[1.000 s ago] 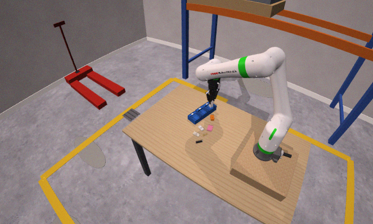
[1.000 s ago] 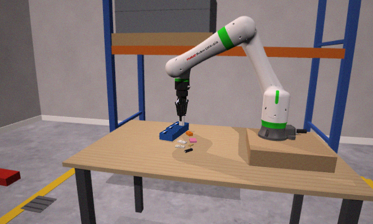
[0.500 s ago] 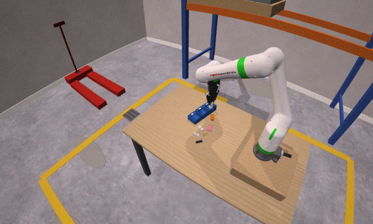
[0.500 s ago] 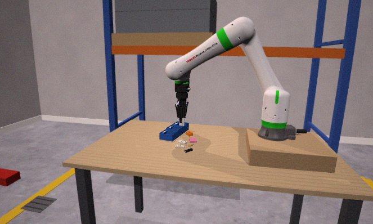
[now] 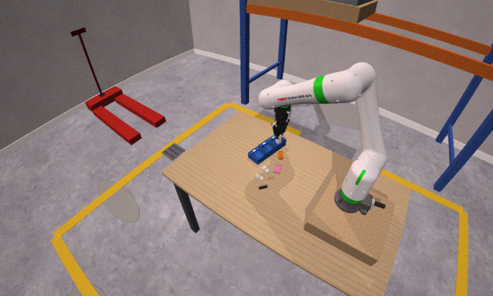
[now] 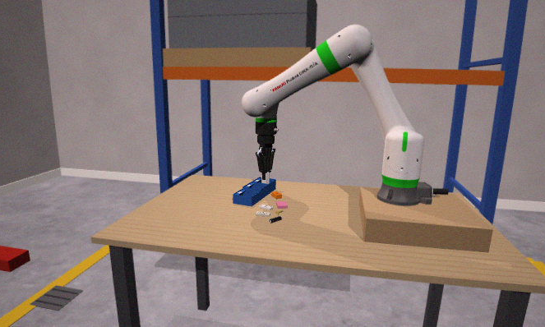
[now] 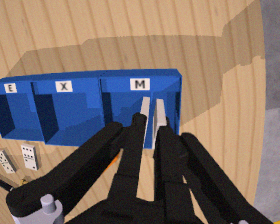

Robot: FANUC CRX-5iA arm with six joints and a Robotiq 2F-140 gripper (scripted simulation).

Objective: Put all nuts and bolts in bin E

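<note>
A blue row of three bins [image 5: 267,149] stands on the wooden table; it also shows in the exterior view [image 6: 254,192] and in the wrist view [image 7: 91,106]. My gripper [image 5: 279,139] points straight down over the end bin nearest the arm's base, with its pale fingertips at that bin's rim. The fingers are slightly apart and I see nothing between them. That bin's label [image 7: 139,84] reads like an M from this angle. A small black piece [image 5: 262,187] and a small tan piece [image 5: 270,178] lie on the table in front of the bins.
An orange block [image 5: 280,155], a pink block [image 5: 277,169] and two white pieces [image 5: 265,169] [image 5: 259,177] lie beside the bins. The arm's base stands on a raised wooden block [image 5: 349,223] at the right. A blue and orange rack [image 6: 163,103] stands behind the table.
</note>
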